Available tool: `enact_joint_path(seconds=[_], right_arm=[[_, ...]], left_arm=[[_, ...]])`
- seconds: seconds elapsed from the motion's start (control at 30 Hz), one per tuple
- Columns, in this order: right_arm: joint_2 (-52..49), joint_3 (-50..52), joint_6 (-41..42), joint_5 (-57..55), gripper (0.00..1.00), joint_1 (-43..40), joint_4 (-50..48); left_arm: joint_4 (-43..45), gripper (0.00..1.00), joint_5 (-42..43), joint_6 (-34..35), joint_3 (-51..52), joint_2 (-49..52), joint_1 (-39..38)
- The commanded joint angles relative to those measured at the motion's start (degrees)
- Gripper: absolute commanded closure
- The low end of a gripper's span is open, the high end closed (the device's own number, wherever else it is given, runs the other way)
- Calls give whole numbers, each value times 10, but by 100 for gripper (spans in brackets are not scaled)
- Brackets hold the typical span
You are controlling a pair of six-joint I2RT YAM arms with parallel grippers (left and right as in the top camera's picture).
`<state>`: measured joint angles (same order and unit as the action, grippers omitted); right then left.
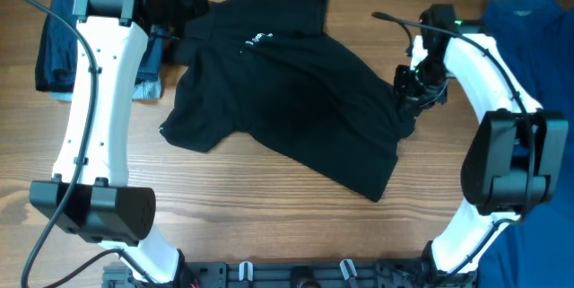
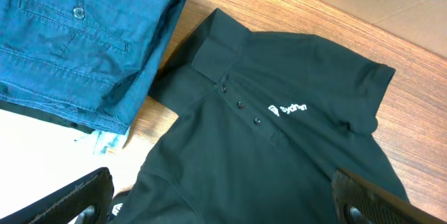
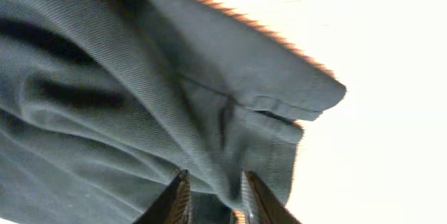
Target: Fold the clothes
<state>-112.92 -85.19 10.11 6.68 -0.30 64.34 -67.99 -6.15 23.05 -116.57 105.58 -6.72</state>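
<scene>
The black polo (image 1: pixel 296 91) lies spread across the middle of the table, collar to the far left and small white logo (image 1: pixel 257 39) facing up. My left gripper (image 1: pixel 177 3) hovers over the collar end. In the left wrist view it (image 2: pixel 227 197) is wide open and empty, with the polo's collar, buttons and logo (image 2: pixel 286 109) beneath it. My right gripper (image 1: pixel 415 89) is at the polo's right edge. In the right wrist view it (image 3: pixel 218 195) is slightly open and closing on a bunched fold of the black polo (image 3: pixel 140 91).
A stack of folded navy garments (image 1: pixel 58 41) lies at the far left, also shown in the left wrist view (image 2: pixel 77 35). A bright blue shirt (image 1: pixel 529 28) lies at the far right. Bare wooden table (image 1: pixel 269 207) runs along the front.
</scene>
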Motion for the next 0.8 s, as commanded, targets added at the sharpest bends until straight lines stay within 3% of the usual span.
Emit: enact_joint_path(seconds=[0.0,0.13,0.43,0.77], right_arm=[[7,-1,23,-33,81,-10,-3],[7,14,36,-37,90,-12,-29],[6,94,70,-35,95,-12,-105],[6,191,71,-72,96,-12,-307]], left_arm=[[0,0,-1,-3,3,2,1],[0,0,-1,-3,3,2,1],[0,0,-1,-3,3,2,2],[0,0,-1,-3,3,2,1]])
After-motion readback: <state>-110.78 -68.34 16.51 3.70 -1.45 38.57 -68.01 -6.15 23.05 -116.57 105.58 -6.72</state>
